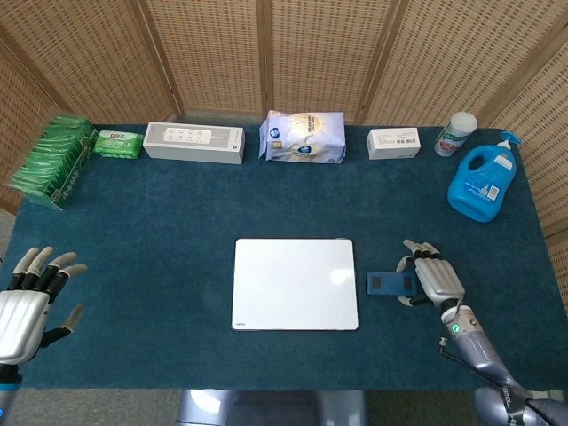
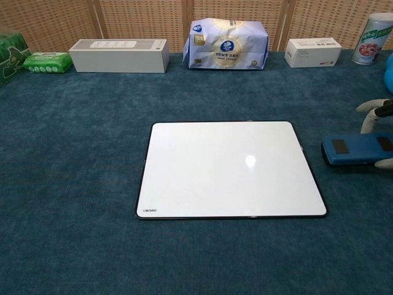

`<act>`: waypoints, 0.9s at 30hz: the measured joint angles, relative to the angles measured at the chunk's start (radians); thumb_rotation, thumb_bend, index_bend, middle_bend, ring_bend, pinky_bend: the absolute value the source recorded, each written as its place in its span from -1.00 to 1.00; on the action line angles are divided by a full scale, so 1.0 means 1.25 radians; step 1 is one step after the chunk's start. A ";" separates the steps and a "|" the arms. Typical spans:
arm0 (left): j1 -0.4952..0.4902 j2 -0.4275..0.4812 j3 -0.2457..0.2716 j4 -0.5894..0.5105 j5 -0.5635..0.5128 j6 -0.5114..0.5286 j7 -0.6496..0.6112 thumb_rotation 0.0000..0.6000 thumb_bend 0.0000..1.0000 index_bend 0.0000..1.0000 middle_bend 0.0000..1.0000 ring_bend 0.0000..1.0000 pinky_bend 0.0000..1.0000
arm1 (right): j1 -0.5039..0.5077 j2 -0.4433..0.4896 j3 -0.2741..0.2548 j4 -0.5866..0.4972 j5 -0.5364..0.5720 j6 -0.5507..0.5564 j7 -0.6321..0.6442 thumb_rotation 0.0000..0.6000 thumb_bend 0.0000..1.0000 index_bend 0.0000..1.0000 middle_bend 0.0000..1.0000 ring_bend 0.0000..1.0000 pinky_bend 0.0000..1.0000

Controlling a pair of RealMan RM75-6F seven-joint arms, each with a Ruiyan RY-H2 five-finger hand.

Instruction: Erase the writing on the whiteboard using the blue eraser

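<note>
The whiteboard (image 1: 295,284) lies blank on the bench (image 1: 177,213). Just right of it, apart, the right hand (image 1: 435,282) seems to grip the blue eraser (image 1: 391,284). The left hand (image 1: 27,302) hovers, fingers (image 1: 44,262) spread.

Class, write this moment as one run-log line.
right hand holds eraser, off board | board blank | left hand open, idle

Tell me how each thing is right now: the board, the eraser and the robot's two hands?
Whiteboard: flat on the table, wiped clean, no writing.
Blue eraser: off the board, beside its right edge, held.
Right hand: grips the eraser.
Left hand: holds nothing, fingers spread, at the table's near left edge.
</note>
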 measured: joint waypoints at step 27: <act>0.010 -0.007 0.011 -0.010 -0.029 -0.005 0.015 1.00 -0.15 -0.49 -0.63 -0.94 -1.00 | -0.048 0.041 0.038 -0.051 -0.064 0.115 0.024 1.00 -0.47 -0.67 -0.97 -1.00 -1.00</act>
